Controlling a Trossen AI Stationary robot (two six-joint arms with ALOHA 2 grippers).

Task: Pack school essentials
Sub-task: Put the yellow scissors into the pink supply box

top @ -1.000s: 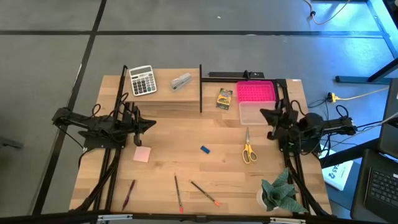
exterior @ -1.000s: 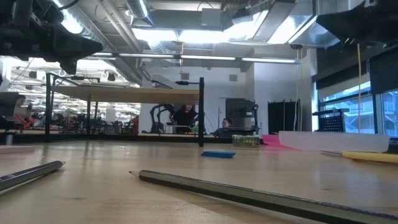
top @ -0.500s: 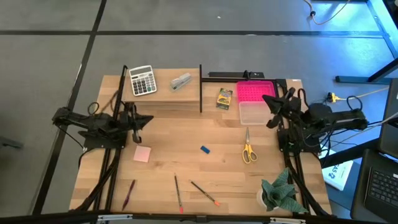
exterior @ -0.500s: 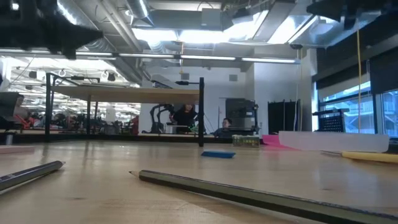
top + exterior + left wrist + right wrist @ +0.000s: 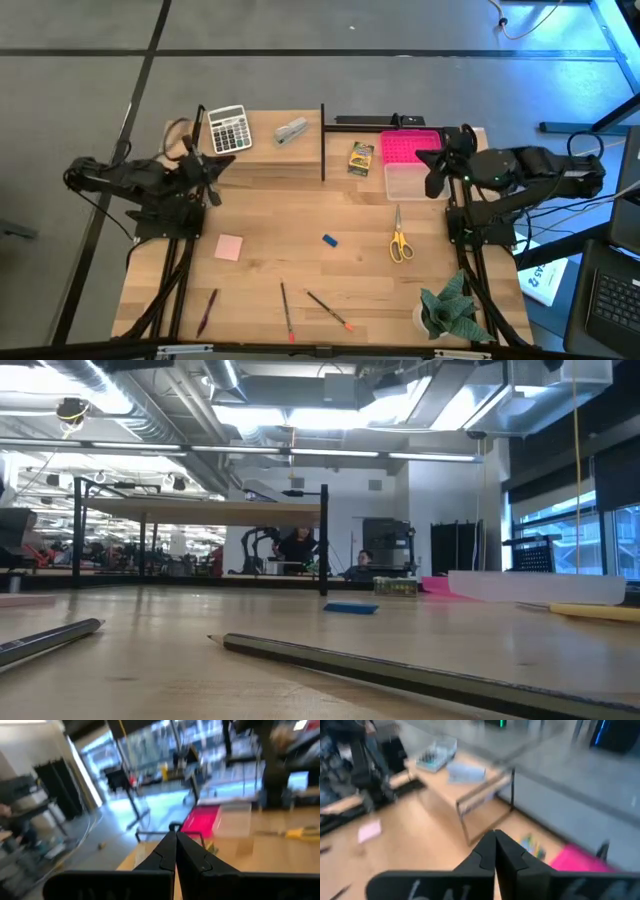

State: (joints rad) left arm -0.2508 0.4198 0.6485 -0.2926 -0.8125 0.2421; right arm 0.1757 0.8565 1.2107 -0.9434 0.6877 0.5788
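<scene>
The yellow-handled scissors (image 5: 400,241), blue eraser (image 5: 329,240), pink note pad (image 5: 229,247) and three pencils or pens (image 5: 287,310) lie flat on the wooden table. The yellow-green crayon box (image 5: 361,158) lies by the far edge. My left gripper (image 5: 228,160) is shut and empty, raised over the table's far left, near the calculator. My right gripper (image 5: 431,173) is shut and empty, raised over the clear lid. Both pairs of fingers meet in the wrist views (image 5: 176,838) (image 5: 495,836). The low view shows the eraser (image 5: 351,607) and a pencil (image 5: 400,675), but no gripper.
A pink box (image 5: 412,148) with a clear lid (image 5: 415,182) beside it sits at the far right. A calculator (image 5: 229,129) and a grey stapler (image 5: 291,131) lie at the far left. A black upright post (image 5: 323,140) stands to the right of them. A small plant (image 5: 450,310) stands at the near right.
Both arms have risen, going out of the top of the low view. My left gripper has drawn back toward the table's far left, toward the calculator. My right gripper has gone toward the far edge, over the clear lid. Nothing on the table has moved.
</scene>
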